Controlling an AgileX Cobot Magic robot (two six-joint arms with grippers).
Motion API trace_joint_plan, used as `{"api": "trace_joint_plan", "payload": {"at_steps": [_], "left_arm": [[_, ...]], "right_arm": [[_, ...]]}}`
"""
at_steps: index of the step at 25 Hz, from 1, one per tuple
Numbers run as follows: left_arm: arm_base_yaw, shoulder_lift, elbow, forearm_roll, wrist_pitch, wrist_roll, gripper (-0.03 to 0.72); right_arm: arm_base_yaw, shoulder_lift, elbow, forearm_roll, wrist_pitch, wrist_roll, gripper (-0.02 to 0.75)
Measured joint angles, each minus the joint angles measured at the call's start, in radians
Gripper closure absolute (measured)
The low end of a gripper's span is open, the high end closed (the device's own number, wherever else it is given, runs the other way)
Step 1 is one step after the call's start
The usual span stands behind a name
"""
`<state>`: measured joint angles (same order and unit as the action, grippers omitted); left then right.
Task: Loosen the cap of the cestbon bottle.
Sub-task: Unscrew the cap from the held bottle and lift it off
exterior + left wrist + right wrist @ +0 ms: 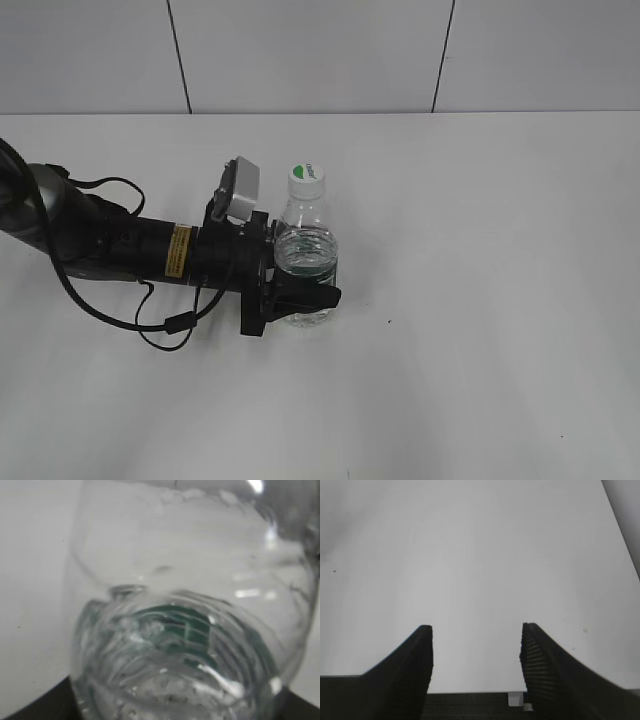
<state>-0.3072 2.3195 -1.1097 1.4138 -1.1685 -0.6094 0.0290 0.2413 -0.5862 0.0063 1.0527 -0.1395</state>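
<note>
On the tabletop (480,380), I have the left end effector (305,290) clamped round the upright cestbon bottle (305,255), the cap (307,177) above it untouched, while my right end effector (476,655) gapes empty, so loosening remains.

Exterior: slanted down over table (480,300). Left wrist: pressed close to bottle (190,630), shared with exterior. Right wrist: down at bare table.

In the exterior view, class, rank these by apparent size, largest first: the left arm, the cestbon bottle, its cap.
1. Left arm
2. Cestbon bottle
3. Cap
The differences are plain; none are close.
</note>
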Motion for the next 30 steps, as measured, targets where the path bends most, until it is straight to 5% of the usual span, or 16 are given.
{"api": "trace_joint_plan", "payload": {"at_steps": [30], "left_arm": [[0.0,0.001,0.0,0.0,-0.003,0.0,0.279]], "right_arm": [[0.0,1.165,-0.804,0.144,0.163,0.132,0.305]]}}
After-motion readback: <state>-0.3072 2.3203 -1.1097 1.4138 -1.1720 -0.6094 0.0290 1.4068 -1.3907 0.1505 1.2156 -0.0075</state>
